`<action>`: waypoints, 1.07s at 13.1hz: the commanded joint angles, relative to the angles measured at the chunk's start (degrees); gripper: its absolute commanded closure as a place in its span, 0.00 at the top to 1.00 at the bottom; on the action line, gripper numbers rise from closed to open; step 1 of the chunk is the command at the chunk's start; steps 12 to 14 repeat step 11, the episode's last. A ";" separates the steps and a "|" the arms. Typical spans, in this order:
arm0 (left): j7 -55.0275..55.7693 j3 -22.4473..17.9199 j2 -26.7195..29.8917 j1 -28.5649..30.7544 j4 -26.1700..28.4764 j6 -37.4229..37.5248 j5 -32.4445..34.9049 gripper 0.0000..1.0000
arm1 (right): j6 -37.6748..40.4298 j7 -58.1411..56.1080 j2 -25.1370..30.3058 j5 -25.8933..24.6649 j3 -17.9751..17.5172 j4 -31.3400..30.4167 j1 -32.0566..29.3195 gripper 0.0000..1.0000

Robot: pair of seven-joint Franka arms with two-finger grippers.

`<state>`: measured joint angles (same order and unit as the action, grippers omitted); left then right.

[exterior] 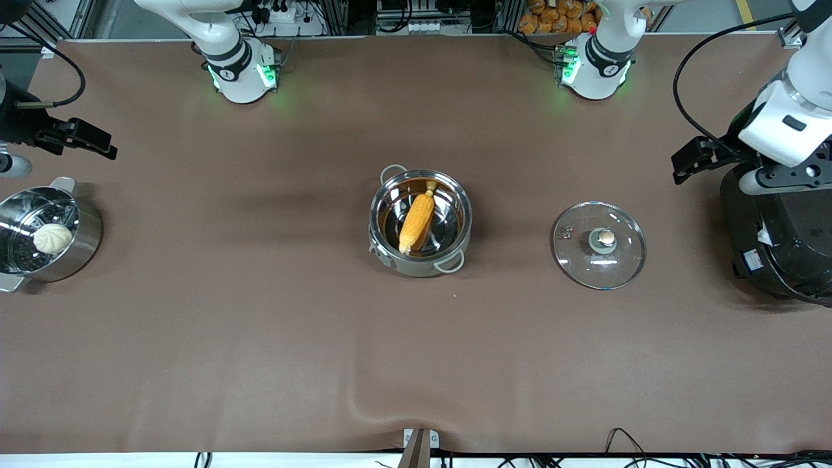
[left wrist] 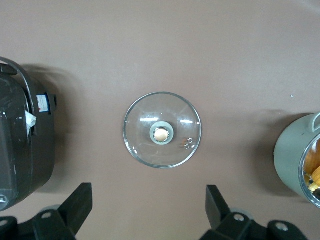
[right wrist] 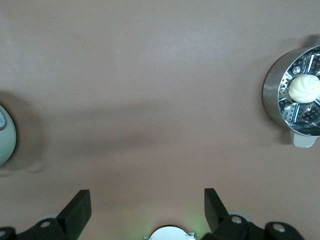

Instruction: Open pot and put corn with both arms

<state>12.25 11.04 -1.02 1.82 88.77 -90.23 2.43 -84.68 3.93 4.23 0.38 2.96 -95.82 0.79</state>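
while the front view shows the whole table, the wrist views show the fingers clearly: the left gripper [left wrist: 148,212] has its jaws spread wide with nothing between them, and the right gripper [right wrist: 147,212] likewise stands open and empty. the pot [exterior: 420,222] sits uncovered mid-table with the corn [exterior: 416,221] lying inside it, stem tip toward the robot bases. the glass lid [exterior: 598,244] rests flat on the table, knob up, beside the pot toward the left arm's end, near the black cooker [exterior: 780,240]. the left gripper hangs over the table close to the lid. the right gripper hangs probably above the steamer pot [exterior: 45,234] with its bun [exterior: 52,238], well apart from the pot.
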 commanded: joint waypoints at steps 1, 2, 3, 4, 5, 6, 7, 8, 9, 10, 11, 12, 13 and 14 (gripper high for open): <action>-2.06 -0.67 -0.21 0.20 -1.49 1.90 -3.46 1.00 | -0.49 0.91 1.13 0.85 -0.14 -0.85 -0.17 1.00; -2.06 -0.67 -0.21 1.16 -1.49 2.33 -4.61 1.00 | -0.49 1.00 1.31 0.85 -0.14 -0.85 -0.08 1.00; -2.06 -0.58 -0.21 1.87 -1.76 2.51 -4.80 1.00 | -0.40 1.00 1.31 0.85 -0.14 -0.85 0.00 1.00; -2.06 -0.67 -0.21 1.87 -1.84 3.03 -4.71 1.00 | -0.40 1.00 1.31 0.85 -0.23 -0.85 0.09 1.00; -2.06 -0.58 -0.21 1.87 -1.93 3.39 -4.19 1.00 | -0.40 1.08 1.39 0.85 -0.23 -0.85 0.09 1.00; -1.97 -0.67 -0.21 1.87 -2.02 3.48 -4.01 1.00 | -0.40 1.26 1.31 0.85 -0.23 -0.85 0.09 1.00; -1.97 -0.76 -0.21 1.87 -2.28 3.48 -3.92 1.00 | -0.48 1.43 1.31 0.85 -0.23 -0.85 0.09 1.00; -1.97 -0.76 -0.21 1.87 -2.28 3.48 -3.92 1.00 | -0.57 1.44 1.31 0.85 -0.23 -0.85 0.09 1.00; -1.97 -0.76 -0.12 1.87 -2.28 3.48 -3.83 1.00 | -0.75 1.52 1.31 0.85 -0.23 -0.85 0.09 1.00; -1.97 -0.84 -0.12 1.79 -2.28 3.65 -3.57 1.00 | -0.84 1.44 1.31 0.85 -0.23 -0.85 0.00 1.00; -1.97 -0.85 -0.12 1.79 -2.28 4.18 -3.66 1.00 | -0.84 1.52 1.39 0.85 -0.23 -0.85 0.00 1.00; -1.97 -0.85 -0.12 1.79 -2.28 4.18 -3.66 1.00 | -0.84 1.52 1.39 0.85 -0.23 -0.85 0.00 1.00; -1.97 -0.85 -0.12 1.79 -2.28 4.18 -3.66 1.00 | -0.84 1.52 1.39 0.85 -0.23 -0.85 0.00 1.00; -1.97 -0.85 -0.12 1.79 -2.28 4.18 -3.66 1.00 | -0.84 1.52 1.39 0.85 -0.23 -0.85 0.00 1.00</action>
